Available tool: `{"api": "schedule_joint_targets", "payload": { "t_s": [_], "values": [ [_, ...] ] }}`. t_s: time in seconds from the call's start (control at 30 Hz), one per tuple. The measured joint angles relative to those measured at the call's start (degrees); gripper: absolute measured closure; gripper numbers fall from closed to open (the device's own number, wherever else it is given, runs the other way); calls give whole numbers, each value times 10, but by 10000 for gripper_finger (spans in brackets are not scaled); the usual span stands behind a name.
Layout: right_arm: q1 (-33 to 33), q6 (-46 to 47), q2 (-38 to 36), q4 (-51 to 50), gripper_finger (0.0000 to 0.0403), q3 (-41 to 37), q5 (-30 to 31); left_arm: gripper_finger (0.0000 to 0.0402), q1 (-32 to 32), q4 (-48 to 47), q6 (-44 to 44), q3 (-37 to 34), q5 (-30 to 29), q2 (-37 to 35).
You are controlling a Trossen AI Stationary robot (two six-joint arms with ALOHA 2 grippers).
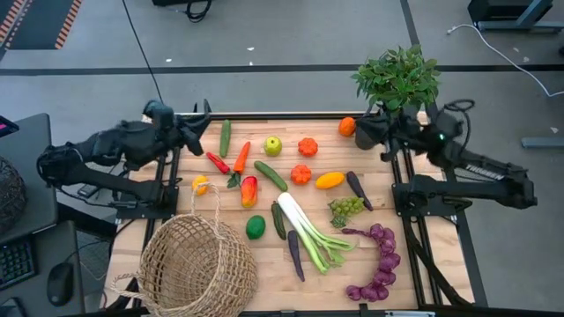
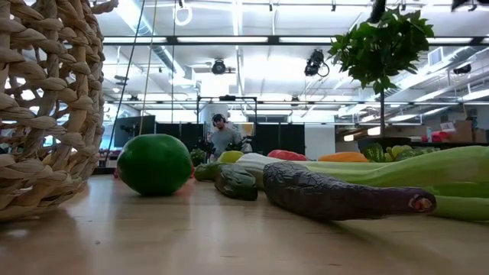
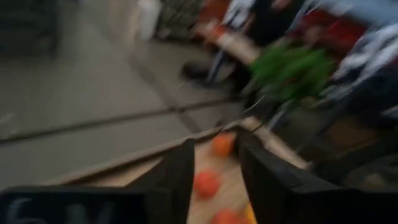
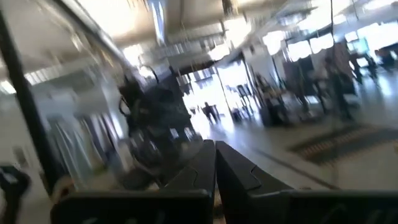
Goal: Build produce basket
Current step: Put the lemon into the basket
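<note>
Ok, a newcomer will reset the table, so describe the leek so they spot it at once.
Start at the big wicker basket on the table's near left corner and look right, past the round green fruit. The leek lies diagonally mid-table: the longest piece, a white stalk fanning into pale green leaves, flanked by a dark cucumber and a slim aubergine.

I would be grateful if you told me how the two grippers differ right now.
The left gripper shows a gap between its fingers; the right gripper has its fingers pressed together. The left sits at the table's far left corner, the right at the far right. Both hold nothing.
</note>
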Motion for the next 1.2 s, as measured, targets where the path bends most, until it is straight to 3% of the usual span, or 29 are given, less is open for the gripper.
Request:
{"api": "schedule_joint_targets", "payload": {
  "t_s": [0.17,0.4,0.5,0.57,0.67,0.93,1.2],
  "values": [
    [0,-23,98,-134,385,141,19,200,49,-181,-165,0,51,0],
    [2,-10,208,-169,385,257,13,157,143,-299,-177,0,165,19],
    [2,24,241,-163,385,290,12,151,206,-350,-171,0,264,39],
    [2,50,258,-148,385,302,11,150,249,-389,-159,0,331,62],
    [2,81,276,-107,385,307,11,150,294,-426,-115,-1,388,103],
    [2,140,304,-26,385,307,11,150,352,-433,-12,-45,461,189],
    [0,149,317,-3,379,307,-19,146,351,-432,-19,-150,494,205]
  ]
}}
